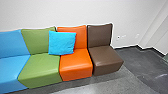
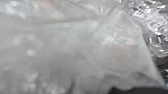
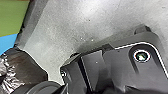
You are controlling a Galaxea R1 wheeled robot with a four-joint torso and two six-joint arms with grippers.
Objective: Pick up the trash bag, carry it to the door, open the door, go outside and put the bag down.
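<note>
The bag [image 2: 75, 50] is right up close to the left wrist camera, thin, cloudy, see-through plastic with soft folds, pale glints and a faint reddish patch behind the film. One straight edge runs down beside brighter, silvery, tightly crinkled film [image 2: 153, 25]. With so little of its outline to go by, which way the bag points and how its long axis lies cannot be told. In the right wrist view, a rounded dark-brown bundle [image 3: 27, 65] with crumpled, shiny film at one side shows in front of the grey floor [image 3: 65, 27]; whether it belongs to the same bag is unclear. I cannot tell whether the left end effector is apart, together or clamped on the bag, nor how the right one stands.

Four armless, block-shaped seats of smooth, leather-like stuff stand in a touching row: one blue [image 1: 10, 65], one green [image 1: 41, 67], one orange [image 1: 76, 63], one brown [image 1: 105, 57]. One square, soft bright-blue cushion [image 1: 61, 43] leans across the green and orange backs, slightly tilted. Behind them is a plain white wall [image 1: 75, 12]; past the brown seat's outer edge, dark, faintly streaked flooring [image 1: 140, 65] begins.
</note>
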